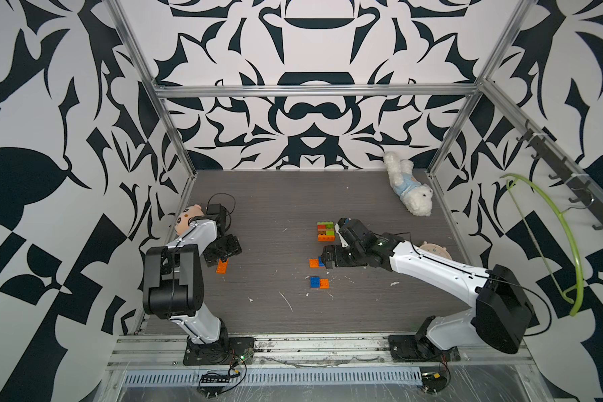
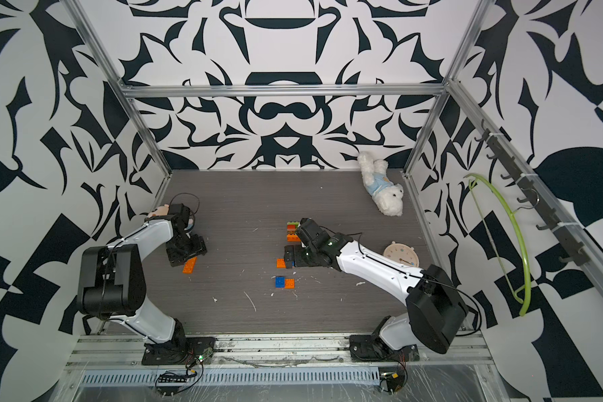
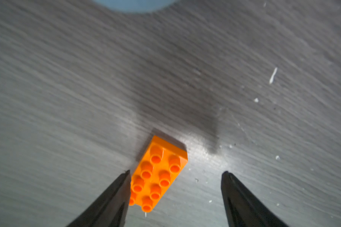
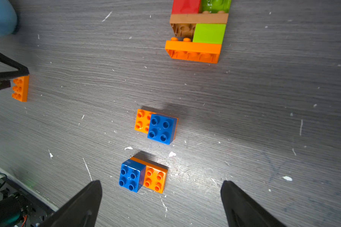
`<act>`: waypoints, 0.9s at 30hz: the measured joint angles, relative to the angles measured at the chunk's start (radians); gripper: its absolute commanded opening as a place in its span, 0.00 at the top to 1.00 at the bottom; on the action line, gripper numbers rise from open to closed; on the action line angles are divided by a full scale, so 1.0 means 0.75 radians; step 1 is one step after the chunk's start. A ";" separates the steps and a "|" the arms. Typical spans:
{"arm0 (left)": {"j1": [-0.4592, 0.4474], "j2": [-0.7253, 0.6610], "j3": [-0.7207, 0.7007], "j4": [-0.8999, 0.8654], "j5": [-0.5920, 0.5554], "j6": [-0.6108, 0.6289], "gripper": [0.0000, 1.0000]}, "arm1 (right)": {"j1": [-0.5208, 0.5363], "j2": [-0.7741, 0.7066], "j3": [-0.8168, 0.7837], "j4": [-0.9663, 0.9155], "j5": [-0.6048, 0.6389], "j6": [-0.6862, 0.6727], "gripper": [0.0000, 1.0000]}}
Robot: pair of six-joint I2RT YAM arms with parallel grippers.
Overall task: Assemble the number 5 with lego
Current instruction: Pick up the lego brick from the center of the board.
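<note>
The left gripper (image 3: 177, 172) is standing low over the left side of the table (image 1: 275, 202), and its jaws are apart. An orange oblong brick (image 3: 158, 173) is lying flat on the table between them, studs up. It is touching one finger and a clear gap is showing to the other, so nothing is clamping it.

The right gripper (image 4: 161, 181) is hanging over the middle of the table with its jaws wide apart, holding nothing. Two small pairs are lying under it, each a blue square brick sitting on one half of an orange oblong one. The far pair (image 4: 158, 127) and the near pair (image 4: 144, 176) are close together but not touching. In both top views this gripper is covering part of the far pair.

Just beyond them a stack of bricks (image 1: 325, 231) is lying on its side — orange, lime green, brown and red pieces joined together.

A white plush dog (image 1: 409, 188) is lying in the far right corner. A plush head (image 1: 187, 219) is resting at the left edge, behind the left arm.
</note>
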 measured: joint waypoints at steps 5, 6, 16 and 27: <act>0.034 0.074 0.031 -0.011 0.004 0.028 0.25 | 0.000 0.004 0.002 -0.012 0.004 0.000 0.00; 0.036 0.086 0.034 -0.015 0.001 0.030 0.26 | 0.000 0.004 0.003 -0.017 0.005 0.000 0.00; 0.037 0.100 0.042 -0.024 0.027 0.031 0.42 | 0.000 0.021 0.026 -0.034 0.012 0.000 0.01; 0.036 0.066 0.006 -0.031 0.120 -0.003 0.55 | 0.000 0.063 0.045 -0.077 0.036 -0.001 0.01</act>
